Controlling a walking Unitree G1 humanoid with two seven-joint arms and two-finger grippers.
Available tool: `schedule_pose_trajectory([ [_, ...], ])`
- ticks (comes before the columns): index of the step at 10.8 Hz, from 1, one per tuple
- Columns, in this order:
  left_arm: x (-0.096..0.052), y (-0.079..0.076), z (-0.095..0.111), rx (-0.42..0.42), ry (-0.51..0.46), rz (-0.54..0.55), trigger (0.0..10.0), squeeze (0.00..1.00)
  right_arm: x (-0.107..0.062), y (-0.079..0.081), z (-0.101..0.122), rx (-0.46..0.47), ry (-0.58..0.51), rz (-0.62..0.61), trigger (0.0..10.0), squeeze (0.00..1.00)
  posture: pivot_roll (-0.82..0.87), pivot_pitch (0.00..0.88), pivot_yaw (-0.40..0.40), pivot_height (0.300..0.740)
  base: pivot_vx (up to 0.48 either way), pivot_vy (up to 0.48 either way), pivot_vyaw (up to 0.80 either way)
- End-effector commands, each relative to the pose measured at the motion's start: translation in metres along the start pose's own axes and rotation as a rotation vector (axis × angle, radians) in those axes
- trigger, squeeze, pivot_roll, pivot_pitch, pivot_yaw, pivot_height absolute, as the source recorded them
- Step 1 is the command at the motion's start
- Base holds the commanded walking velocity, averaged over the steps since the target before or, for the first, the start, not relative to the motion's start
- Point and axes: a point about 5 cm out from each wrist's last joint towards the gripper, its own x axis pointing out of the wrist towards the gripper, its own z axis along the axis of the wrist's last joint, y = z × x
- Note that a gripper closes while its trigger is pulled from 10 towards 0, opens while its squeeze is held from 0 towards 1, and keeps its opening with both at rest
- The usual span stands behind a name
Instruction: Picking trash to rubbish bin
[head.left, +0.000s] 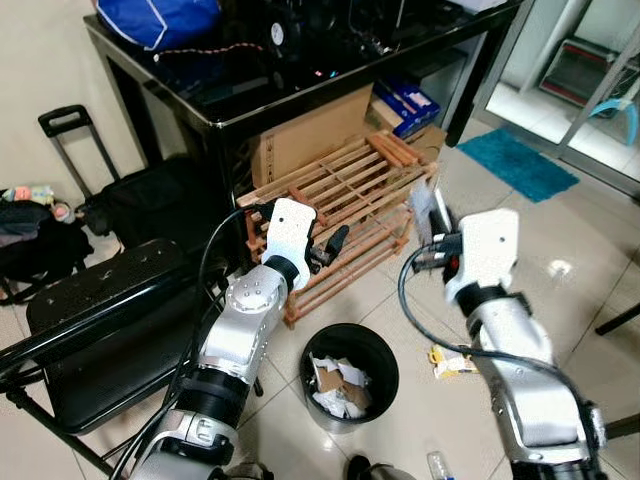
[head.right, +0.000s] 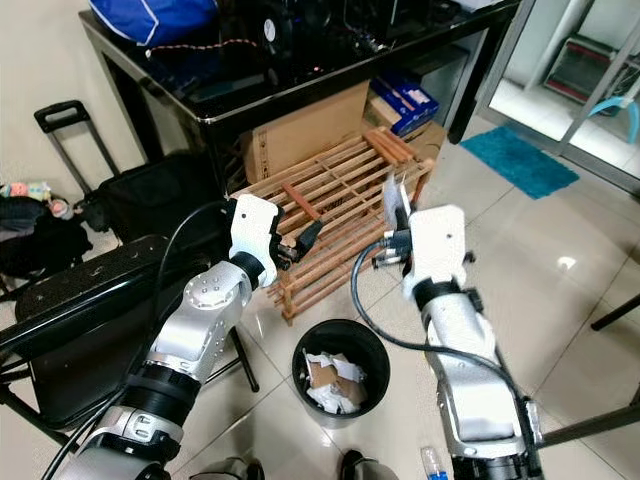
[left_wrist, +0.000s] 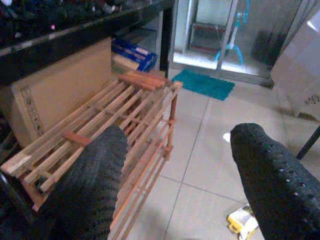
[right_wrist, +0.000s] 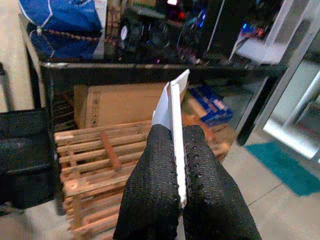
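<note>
Up above the tiled floor, the right gripper (right_wrist: 176, 165) has its fingers clamped on a flat white paper scrap (right_wrist: 172, 107), held right of and beyond the black rubbish bin (head.left: 349, 375). Left gripper (left_wrist: 180, 175) hangs near the wooden rack (head.left: 345, 200), fingers apart.

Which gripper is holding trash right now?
The right gripper, shut on a white paper scrap. The left gripper is open with nothing between its fingers.
</note>
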Motion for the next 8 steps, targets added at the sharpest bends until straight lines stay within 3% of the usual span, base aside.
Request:
schedule_pose_trajectory([
  [1, -0.004, 0.001, -0.005, 0.017, 0.028, 0.008, 10.0, 0.0, -0.002, 0.0, -0.011, 0.015, 0.033, 0.004, 10.0, 0.0, 0.21, 0.174, -0.035, 0.74, 0.0, 0.0, 0.0],
  [4, -0.026, 0.012, -0.012, 0.043, 0.077, 0.035, 10.0, 0.0, 0.001, 0.012, -0.049, 0.053, 0.15, 0.05, 10.0, 0.0, 0.26, 0.272, -0.03, 0.74, 0.0, 0.0, 0.0],
  [5, -0.036, 0.019, -0.009, 0.06, 0.095, 0.05, 10.0, 0.0, 0.011, 0.02, -0.068, 0.068, 0.207, 0.085, 10.0, 0.0, 0.3, 0.327, -0.026, 0.74, 0.0, 0.0, 0.0],
  [8, -0.053, 0.028, -0.006, 0.082, 0.133, 0.078, 10.0, 0.0, 0.026, 0.025, -0.098, 0.112, 0.334, 0.12, 10.0, 0.0, 0.37, 0.389, -0.006, 0.74, 0.0, 0.0, 0.0],
])
